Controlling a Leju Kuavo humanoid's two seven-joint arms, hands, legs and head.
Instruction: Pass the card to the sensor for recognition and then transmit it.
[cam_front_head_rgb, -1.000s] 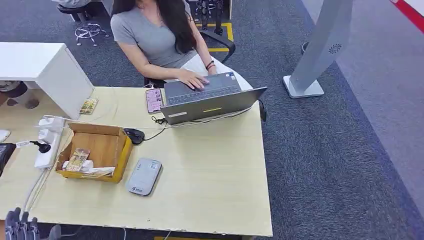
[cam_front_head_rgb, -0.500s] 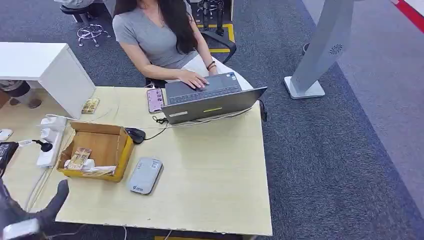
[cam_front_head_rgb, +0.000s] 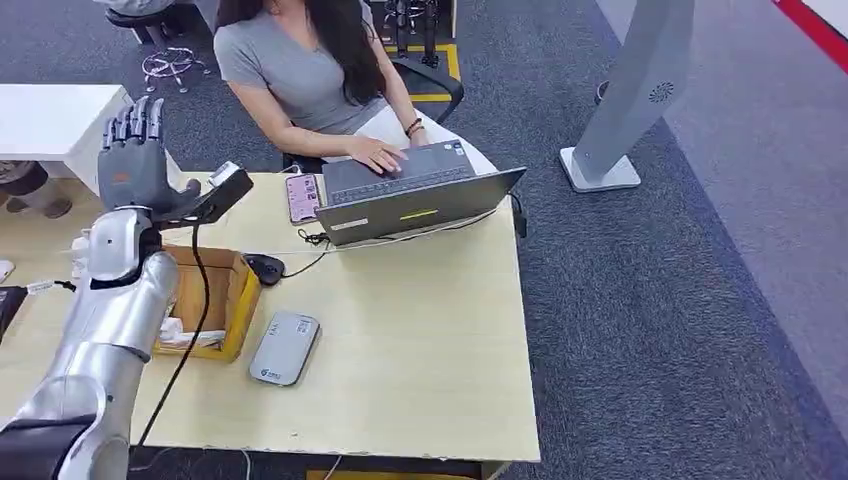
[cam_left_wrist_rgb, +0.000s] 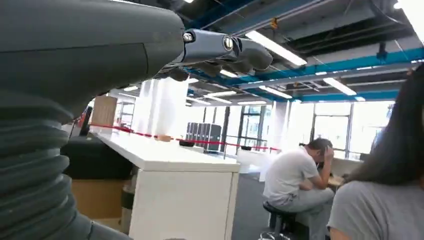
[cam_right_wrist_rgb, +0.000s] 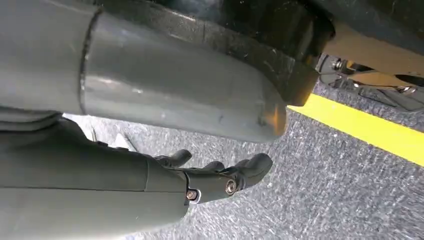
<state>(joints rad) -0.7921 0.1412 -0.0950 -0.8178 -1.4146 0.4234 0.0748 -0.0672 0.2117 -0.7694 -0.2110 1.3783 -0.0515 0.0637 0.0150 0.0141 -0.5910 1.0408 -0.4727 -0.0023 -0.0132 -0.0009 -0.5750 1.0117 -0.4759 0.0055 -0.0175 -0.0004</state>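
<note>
The grey card reader (cam_front_head_rgb: 285, 347) lies flat on the light wooden table (cam_front_head_rgb: 420, 330), just right of an open cardboard box (cam_front_head_rgb: 228, 290). My silver left forearm crosses in front of the box and hides most of its contents; some white paper shows at its near edge. My left hand (cam_front_head_rgb: 133, 150) is raised high above the box's far left corner, fingers straight and apart, holding nothing. In the left wrist view its dark fingers (cam_left_wrist_rgb: 220, 47) stretch out into open air. My right hand (cam_right_wrist_rgb: 215, 175) hangs beside my body over grey carpet, fingers loosely extended and empty.
A person (cam_front_head_rgb: 300, 70) sits at the far side typing on a grey laptop (cam_front_head_rgb: 415, 200). A phone (cam_front_head_rgb: 299, 197) and a black mouse (cam_front_head_rgb: 265, 268) with its cable lie between laptop and box. A white cabinet (cam_front_head_rgb: 50, 115) stands far left, a white floor stand (cam_front_head_rgb: 630, 90) right.
My left arm has swung up from the lower left corner of the picture to high over the box, the hand now upright. The view has shifted slightly.
</note>
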